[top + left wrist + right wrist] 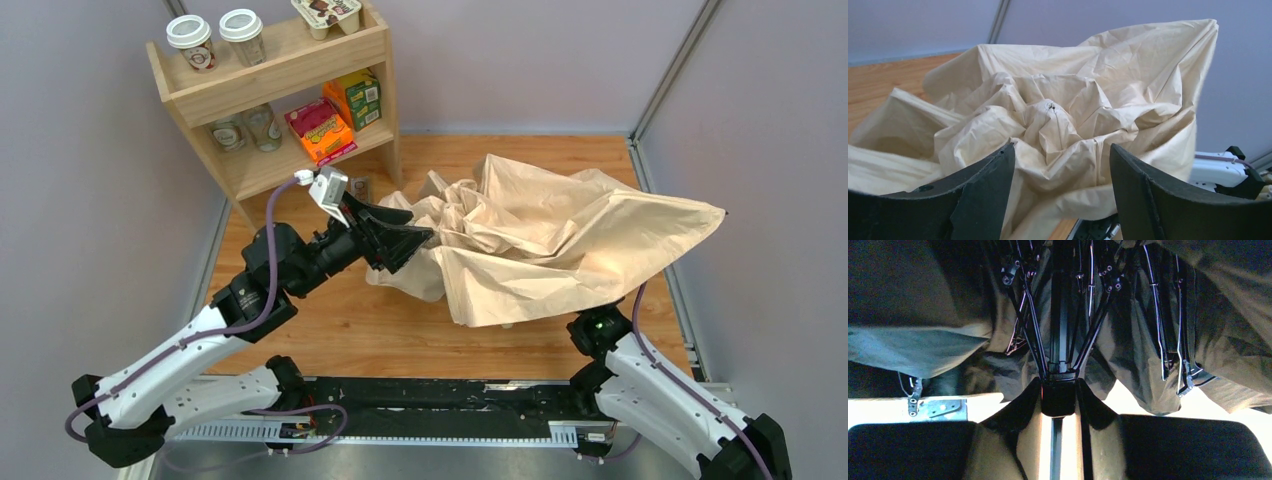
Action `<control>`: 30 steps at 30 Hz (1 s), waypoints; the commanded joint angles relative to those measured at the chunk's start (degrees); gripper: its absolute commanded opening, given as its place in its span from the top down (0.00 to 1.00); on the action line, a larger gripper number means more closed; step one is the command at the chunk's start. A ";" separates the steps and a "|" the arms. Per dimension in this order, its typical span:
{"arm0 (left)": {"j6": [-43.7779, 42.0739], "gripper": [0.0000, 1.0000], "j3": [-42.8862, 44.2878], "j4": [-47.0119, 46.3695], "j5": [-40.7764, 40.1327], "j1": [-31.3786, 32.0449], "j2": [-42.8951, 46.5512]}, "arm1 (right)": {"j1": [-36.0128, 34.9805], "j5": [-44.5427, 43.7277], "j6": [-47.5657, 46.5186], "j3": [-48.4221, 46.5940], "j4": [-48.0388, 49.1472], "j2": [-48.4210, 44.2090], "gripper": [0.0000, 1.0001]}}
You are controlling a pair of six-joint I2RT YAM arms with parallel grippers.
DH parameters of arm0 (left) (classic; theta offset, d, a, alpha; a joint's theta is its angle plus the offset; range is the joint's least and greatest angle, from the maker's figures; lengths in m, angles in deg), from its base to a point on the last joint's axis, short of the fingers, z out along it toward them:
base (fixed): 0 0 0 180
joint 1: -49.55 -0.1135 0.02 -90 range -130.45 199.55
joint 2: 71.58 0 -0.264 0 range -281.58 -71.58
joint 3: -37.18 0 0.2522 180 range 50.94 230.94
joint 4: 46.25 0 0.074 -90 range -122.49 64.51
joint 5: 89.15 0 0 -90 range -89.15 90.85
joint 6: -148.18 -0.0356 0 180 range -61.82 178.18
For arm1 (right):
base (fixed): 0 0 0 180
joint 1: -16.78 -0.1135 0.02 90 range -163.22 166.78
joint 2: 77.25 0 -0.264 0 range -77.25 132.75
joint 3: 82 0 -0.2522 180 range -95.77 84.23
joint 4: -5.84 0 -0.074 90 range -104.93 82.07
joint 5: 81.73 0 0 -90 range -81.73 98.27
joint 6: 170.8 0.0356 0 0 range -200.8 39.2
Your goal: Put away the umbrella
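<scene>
While umbrella [560,240] overhangs right table [330,330] edge | left jaws wide | right jaws clamp its shaft [1060,315]

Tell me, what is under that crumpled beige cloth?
The cloth is the umbrella canopy. Under it, the right wrist view shows the black shaft and thin metal ribs, with the right gripper holding the shaft in its jaws. The handle is covered.
</scene>
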 commanded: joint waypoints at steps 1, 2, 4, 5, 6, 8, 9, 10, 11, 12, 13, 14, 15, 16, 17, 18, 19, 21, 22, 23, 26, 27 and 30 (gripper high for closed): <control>-0.57 0.23 2.25 -3.35 2.53 -0.39 -3.46 | -0.54 3.06 1.86 -1.27 9.86 -0.04 1.00; -0.48 0.23 3.64 -3.36 4.19 -0.39 -5.22 | -0.54 3.24 1.86 -1.45 9.60 -0.04 1.00; -0.30 0.23 4.71 -4.67 7.70 -0.39 -8.03 | -0.46 3.68 1.86 -1.98 8.90 -0.04 1.00; -0.13 0.23 4.97 -5.98 8.77 -0.30 -8.74 | -0.54 3.33 1.69 -2.15 8.45 -0.13 1.00; -0.21 0.23 5.06 -6.78 11.48 -0.30 -9.62 | -0.54 2.98 1.42 -2.24 8.28 -0.30 1.00; -0.74 0.23 4.54 -9.33 14.13 -0.39 -10.07 | -0.54 2.54 0.90 -2.16 7.84 -0.65 1.00; -1.61 0.23 4.54 -9.25 14.32 -0.30 -9.54 | -0.54 2.63 0.72 -2.16 7.49 -0.65 1.00; -2.06 0.23 4.28 -8.99 13.62 -0.39 -9.37 | -0.46 2.97 0.63 -2.16 7.40 -0.57 1.00; -2.15 0.23 3.84 -8.64 13.35 -0.30 -8.67 | -0.46 3.41 0.54 -2.07 7.66 -0.39 1.00; -2.23 0.23 3.66 -8.72 13.35 -0.30 -8.40 | -0.46 3.33 0.89 -1.98 8.36 -0.30 1.00; -2.41 0.23 3.22 -8.90 13.96 -0.39 -8.05 | -0.46 2.81 1.42 -1.89 8.88 -0.13 1.00; -2.50 0.23 3.31 -8.81 15.27 -0.30 -7.96 | -0.46 2.02 1.59 -1.89 8.89 -0.04 1.00; -2.59 0.23 3.31 -8.64 15.89 -0.30 -8.22 | -0.46 1.23 1.94 -2.24 8.72 0.22 1.00; -2.59 0.23 3.57 -7.76 16.60 -0.30 -8.40 | -0.46 1.39 2.12 -2.50 8.71 0.66 1.00; -2.59 0.23 3.74 -7.41 17.04 -0.39 -8.75 | -0.46 1.74 2.38 -2.68 8.71 1.01 1.00; -2.67 0.25 3.75 -7.49 18.00 -0.30 -9.10 | -0.46 1.92 2.91 -3.03 8.71 1.45 1.00; -2.50 0.26 4.09 -7.41 18.44 -0.30 -9.80 | -0.54 2.27 3.00 -3.38 8.63 1.89 1.00; -2.41 0.26 5.32 -6.36 19.32 -0.30 -11.02 | -0.46 1.06 3.18 -4.00 7.05 2.42 1.00; -2.59 0.26 5.76 -6.18 20.55 -0.30 -11.38 | -0.54 -0.70 3.27 -4.70 6.00 2.60 1.00; -2.76 0.25 6.55 -6.09 21.86 -0.30 -11.99 | -0.54 -2.63 3.44 -5.57 4.16 2.77 1.00; -3.64 0.21 7.17 -5.30 22.84 -0.39 -12.70 | -0.46 -7.47 4.23 -8.47 -0.85 3.21 1.00; -3.99 0.21 7.43 -5.12 22.84 -0.47 -12.79 | -0.46 -8.00 4.58 -9.27 -2.17 3.30 1.00; -4.52 0.31 8.66 -3.81 22.93 -0.39 -15.06 | -0.54 -6.17 5.46 -10.94 -2.98 3.48 1.00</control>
